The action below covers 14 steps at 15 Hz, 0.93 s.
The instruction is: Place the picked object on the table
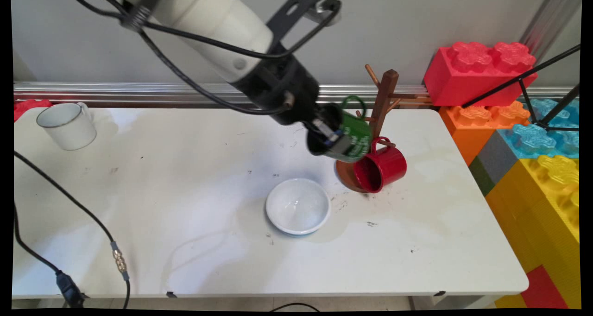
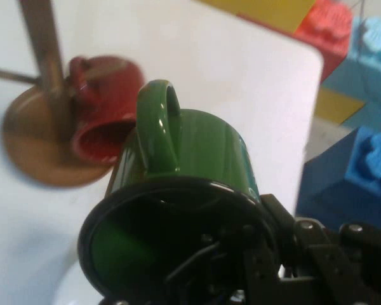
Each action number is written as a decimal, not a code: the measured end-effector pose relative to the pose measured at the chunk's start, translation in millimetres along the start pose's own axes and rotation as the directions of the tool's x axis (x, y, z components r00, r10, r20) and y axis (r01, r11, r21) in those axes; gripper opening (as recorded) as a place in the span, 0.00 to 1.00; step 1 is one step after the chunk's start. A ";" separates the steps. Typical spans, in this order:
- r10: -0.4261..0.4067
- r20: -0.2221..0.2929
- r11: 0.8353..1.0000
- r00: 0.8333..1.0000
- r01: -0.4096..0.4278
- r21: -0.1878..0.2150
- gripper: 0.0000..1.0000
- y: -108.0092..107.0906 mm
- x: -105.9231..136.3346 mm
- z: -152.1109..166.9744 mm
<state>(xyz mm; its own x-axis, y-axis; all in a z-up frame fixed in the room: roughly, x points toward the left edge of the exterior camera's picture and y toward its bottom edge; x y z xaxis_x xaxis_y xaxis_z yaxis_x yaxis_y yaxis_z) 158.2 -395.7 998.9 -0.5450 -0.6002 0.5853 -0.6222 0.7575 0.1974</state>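
One green mug (image 1: 354, 140) — sideways, handle up.

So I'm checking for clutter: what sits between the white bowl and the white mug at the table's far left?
Nothing: in the main view the table is bare, only stained, between the white bowl and the white mug.
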 end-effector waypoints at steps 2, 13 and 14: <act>0.029 0.041 0.999 0.999 -0.030 0.033 0.00 -5.6 -1.5 -9.9; 0.132 0.330 0.947 0.935 -0.217 0.235 0.00 -68.5 -5.3 -25.4; 0.132 0.351 0.942 0.927 -0.228 0.246 0.00 -72.7 -5.5 -21.0</act>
<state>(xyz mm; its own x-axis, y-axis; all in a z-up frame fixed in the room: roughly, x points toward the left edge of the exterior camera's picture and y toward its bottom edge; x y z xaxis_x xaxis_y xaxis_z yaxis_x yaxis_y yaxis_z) 218.2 -442.2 997.8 -0.7849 -0.5463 0.2925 -0.6004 0.7872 -0.1410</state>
